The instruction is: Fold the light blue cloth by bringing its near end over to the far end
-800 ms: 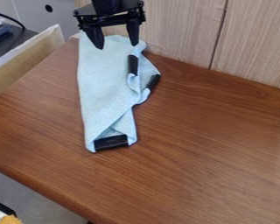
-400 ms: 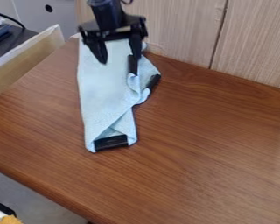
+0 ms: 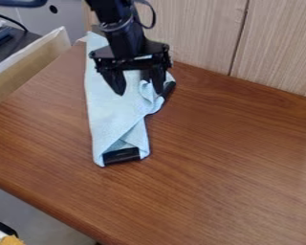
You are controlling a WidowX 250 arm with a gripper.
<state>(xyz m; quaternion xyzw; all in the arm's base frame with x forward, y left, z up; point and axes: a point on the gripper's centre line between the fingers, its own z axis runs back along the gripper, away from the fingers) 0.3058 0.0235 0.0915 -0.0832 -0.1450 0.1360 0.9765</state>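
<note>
Camera view: reading clock directions from the middle of my picture, I start at the far left, where an orange-yellow thing (image 3: 12, 240) sits between 7 and 8 o'clock, below the near edge of the bench (image 3: 225, 158). A pale-topped wooden edge (image 3: 29, 62) slants by at 10 o'clock. Next comes the light blue cloth (image 3: 106, 110), lying on the bench and running from 11 o'clock down to 7. At its 7 o'clock end I see a black bar (image 3: 122, 156) with cloth around its sides. Between 11 and 12 my gripper (image 3: 139, 93) hangs open over the cloth's upper half, fingers well apart and nothing gripped; I can't tell whether the tips touch the fabric. Just right of it, between 12 and 1, a second black piece (image 3: 169, 89) lies along the cloth's bunched right side. The light wood panel (image 3: 206, 33) stands at 1 o'clock. As for progress, I'd judge the arm to be in place over the cloth, which is partly folded over and creased; it isn't grasped or lifted, so the handling itself remains undone.
</note>
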